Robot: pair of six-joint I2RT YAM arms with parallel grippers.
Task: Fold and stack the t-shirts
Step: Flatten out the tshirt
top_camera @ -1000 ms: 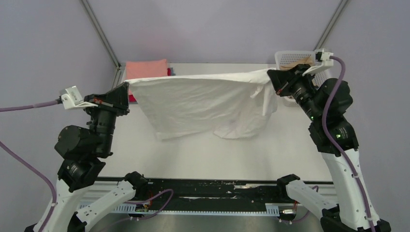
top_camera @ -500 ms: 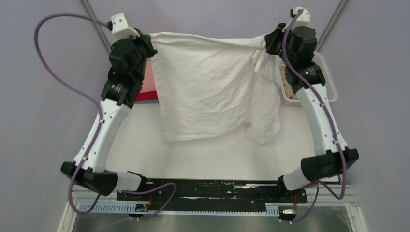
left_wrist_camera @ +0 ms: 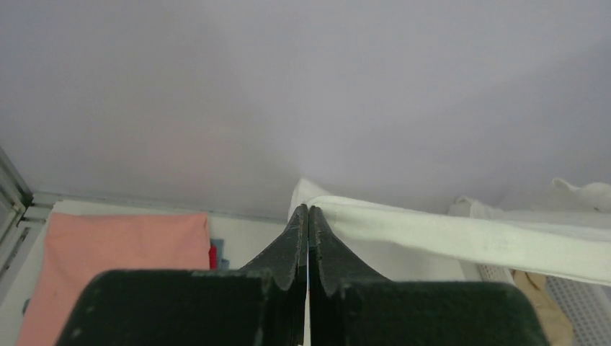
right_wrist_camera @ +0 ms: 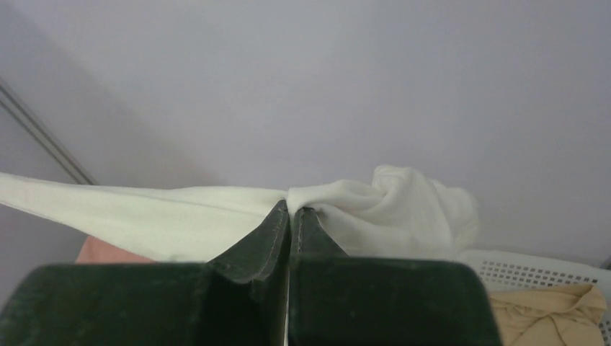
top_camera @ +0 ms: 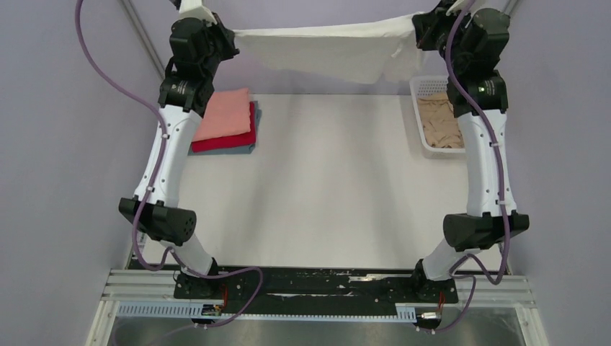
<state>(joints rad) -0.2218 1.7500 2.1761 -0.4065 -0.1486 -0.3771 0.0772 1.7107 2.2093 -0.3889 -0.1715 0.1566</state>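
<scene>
Jaws on both sides pinch the white t-shirt, stretched high over the far edge of the table between your left gripper and right gripper. It is not folded yet; three folded shirts are stacked left, and a tan shirt waits in the basket. Moments earlier the white one draped lower.

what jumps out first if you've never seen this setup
The white shirt hangs stretched high at the back between the left gripper and right gripper, both shut on it. Below, a pink-topped stack of folded shirts sits far left, and a basket with a tan shirt far right.
</scene>
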